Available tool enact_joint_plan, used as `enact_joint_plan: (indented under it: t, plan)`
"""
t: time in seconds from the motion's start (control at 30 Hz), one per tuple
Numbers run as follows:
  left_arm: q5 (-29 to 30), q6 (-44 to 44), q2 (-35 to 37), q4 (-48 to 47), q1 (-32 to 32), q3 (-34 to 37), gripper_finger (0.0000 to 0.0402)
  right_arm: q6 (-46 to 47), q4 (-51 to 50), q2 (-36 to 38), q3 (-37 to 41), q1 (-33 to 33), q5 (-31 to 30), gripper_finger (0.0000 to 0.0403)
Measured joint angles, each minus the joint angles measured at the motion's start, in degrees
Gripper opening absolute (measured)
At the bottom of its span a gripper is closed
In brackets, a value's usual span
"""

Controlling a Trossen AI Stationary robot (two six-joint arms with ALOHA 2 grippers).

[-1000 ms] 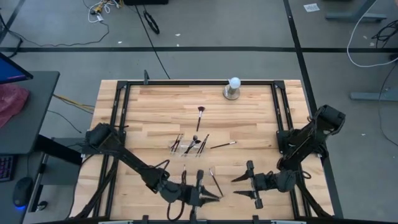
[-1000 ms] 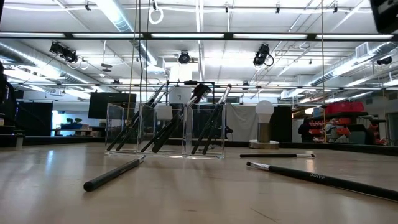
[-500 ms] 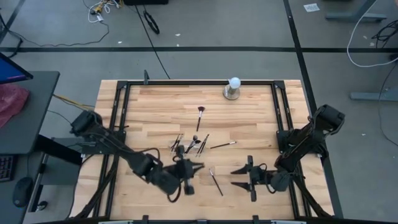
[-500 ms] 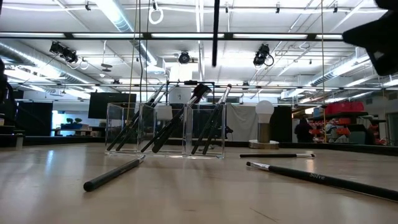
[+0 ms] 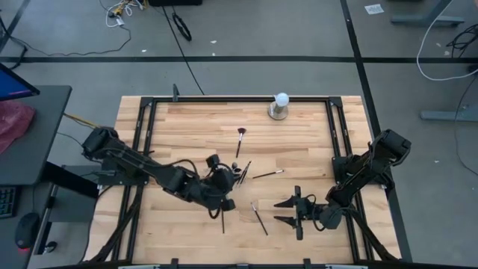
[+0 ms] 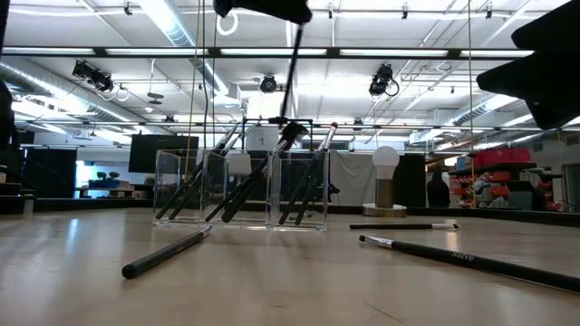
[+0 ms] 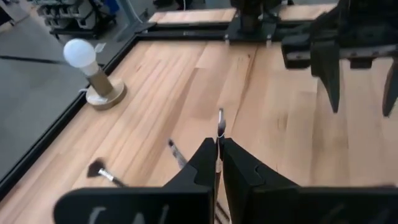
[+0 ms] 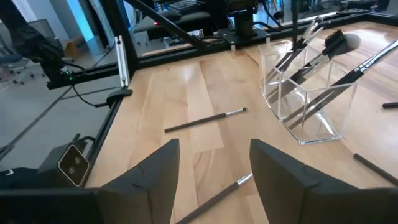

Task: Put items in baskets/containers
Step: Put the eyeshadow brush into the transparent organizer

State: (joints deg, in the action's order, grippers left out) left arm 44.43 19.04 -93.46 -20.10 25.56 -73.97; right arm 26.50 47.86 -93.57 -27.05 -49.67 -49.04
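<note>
I can make out pale lettering on the nearest loose brush (image 6: 471, 260), but not read it. I count four brushes lying flat on the table (image 5: 179, 127), several more leaning in the clear tray (image 6: 240, 190). My left gripper (image 7: 218, 155) hangs above the tray, pinching one brush (image 6: 293, 68) nearly upright, slightly tilted. My right gripper (image 8: 214, 165) is spread, well above the table's front right part.
</note>
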Motion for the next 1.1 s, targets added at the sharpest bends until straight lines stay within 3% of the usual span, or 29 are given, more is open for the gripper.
enact_joint_plan:
  t: [0.47,0.93,1.1]
  plan:
    - [-1.21,3.3,2.17,-2.87,-4.01,4.45,0.0017,-0.18,0.16,-0.04,0.0,-0.01,0.0,0.0199]
    - [-13.52,13.5,2.09,2.25,-8.54,11.71,0.0018,-0.17,0.17,-0.04,0.0,-0.02,0.0,0.0199]
    - [-14.71,15.73,2.09,2.31,-10.33,13.4,0.0018,0.01,0.19,-0.04,0.0,0.02,0.0,0.0199]
